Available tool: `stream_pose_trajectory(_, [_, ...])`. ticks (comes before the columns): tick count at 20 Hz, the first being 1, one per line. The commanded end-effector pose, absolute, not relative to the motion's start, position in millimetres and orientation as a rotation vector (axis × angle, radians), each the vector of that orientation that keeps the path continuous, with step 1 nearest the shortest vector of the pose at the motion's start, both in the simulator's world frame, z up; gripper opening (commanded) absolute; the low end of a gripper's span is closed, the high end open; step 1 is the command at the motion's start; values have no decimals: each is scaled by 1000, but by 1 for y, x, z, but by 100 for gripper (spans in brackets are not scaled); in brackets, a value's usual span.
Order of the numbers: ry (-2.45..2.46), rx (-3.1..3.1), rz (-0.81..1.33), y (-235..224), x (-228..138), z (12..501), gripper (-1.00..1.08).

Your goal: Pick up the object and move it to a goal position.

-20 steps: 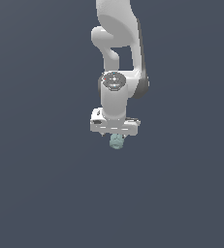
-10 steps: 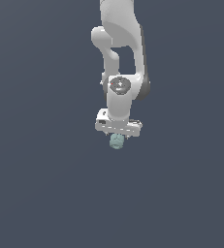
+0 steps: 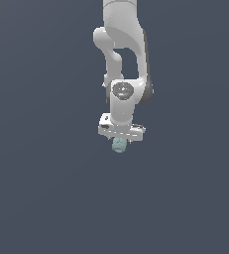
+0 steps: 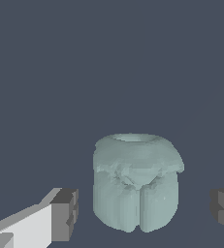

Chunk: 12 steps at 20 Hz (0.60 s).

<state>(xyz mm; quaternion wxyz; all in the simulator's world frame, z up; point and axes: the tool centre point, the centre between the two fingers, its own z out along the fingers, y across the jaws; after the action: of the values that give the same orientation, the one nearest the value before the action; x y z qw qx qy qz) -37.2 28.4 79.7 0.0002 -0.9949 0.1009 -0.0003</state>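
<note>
Directly under the white gripper (image 3: 120,144), one object (image 4: 136,180), a pale teal lumpy blob, sits between the fingers (image 4: 64,214); gaps show on both sides, so the jaws stand spread, touching nothing. Judged light and rigid, with a bumpy surface that may seat unevenly. Best hold: across its ribbed flanks, mid-height. Count: one object, one gripper.

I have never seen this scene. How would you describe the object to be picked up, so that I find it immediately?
Start from the white robot arm that reaches down in the exterior view and follow it to the gripper at its lower end. The object sits right under it, between the open fingers. It is a small pale teal-green lump with a bumpy surface, the only coloured thing against the plain dark grey-blue background.
</note>
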Motion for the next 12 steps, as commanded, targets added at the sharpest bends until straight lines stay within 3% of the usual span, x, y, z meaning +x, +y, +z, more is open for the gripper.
stream_pose_trajectory(1, [318,-3125,1,28,-38,69,100])
stream_pose_trajectory(11, [321,-3125,0,29,-38,40,100])
stream_pose_trajectory(12, [321,-3125,0,29,-38,40,-100])
